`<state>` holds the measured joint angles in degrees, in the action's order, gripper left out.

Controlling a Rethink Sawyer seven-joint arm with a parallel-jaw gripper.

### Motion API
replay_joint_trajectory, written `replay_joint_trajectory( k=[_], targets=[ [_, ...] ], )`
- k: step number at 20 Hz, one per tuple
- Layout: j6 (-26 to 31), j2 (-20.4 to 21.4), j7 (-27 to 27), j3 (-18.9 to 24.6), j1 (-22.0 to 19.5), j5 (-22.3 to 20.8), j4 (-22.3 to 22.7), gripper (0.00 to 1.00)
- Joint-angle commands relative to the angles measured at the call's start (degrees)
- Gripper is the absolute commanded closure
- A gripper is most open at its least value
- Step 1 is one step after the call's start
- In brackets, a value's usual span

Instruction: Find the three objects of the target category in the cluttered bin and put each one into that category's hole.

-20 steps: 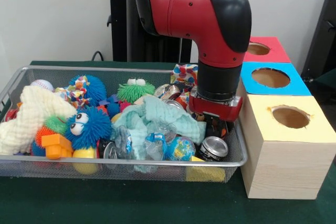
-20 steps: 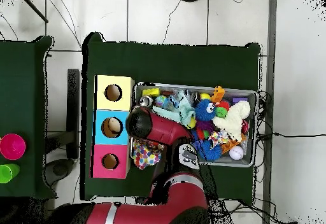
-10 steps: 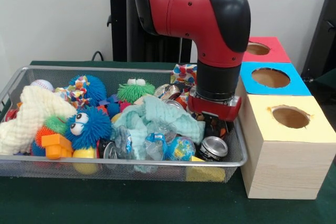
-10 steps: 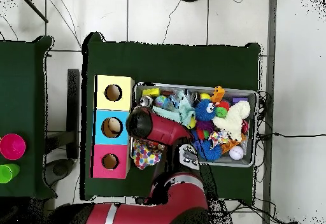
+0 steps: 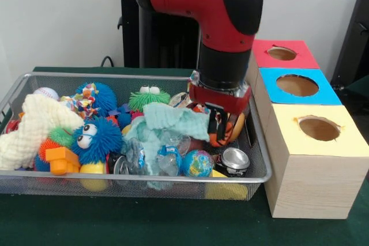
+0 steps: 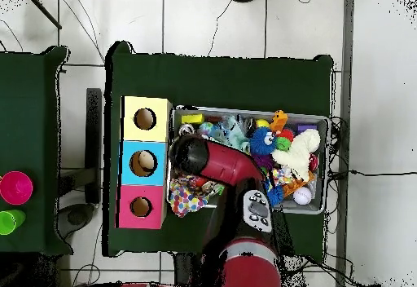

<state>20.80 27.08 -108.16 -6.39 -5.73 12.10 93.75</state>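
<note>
Your tool [image 5: 218,124] is clenched on an orange-and-black ball [image 5: 226,129], holding it just above the clutter in the wire bin [image 5: 138,184]. A crushed can [image 5: 233,159] lies below it, and the mint cloth [image 5: 173,122] sits right beside it.

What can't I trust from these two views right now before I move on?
- Gripper, front view: an orange and black object sits at it, but finger state and grasp can't be confirmed.
- Overhead view: the arm covers the gripper and the bin's hole-side end.
- Bin bottom, both views: buried under toys and the teal cloth.
- Hole interiors: only partly visible.
</note>
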Motion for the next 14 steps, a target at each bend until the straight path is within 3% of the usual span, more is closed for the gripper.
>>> replay_joint_trajectory(
  k=[1,8,14],
  targets=[
    [9.29,6.51,1.83,1.3,-5.94,-4.13,-3.52,1.0],
    [10.81,8.34,2.39,3.25,-9.07,-6.01,-3.17,1.0],
    [12.48,11.42,-0.23,2.83,-8.49,-6.97,-1.0,1.0]
  ],
)
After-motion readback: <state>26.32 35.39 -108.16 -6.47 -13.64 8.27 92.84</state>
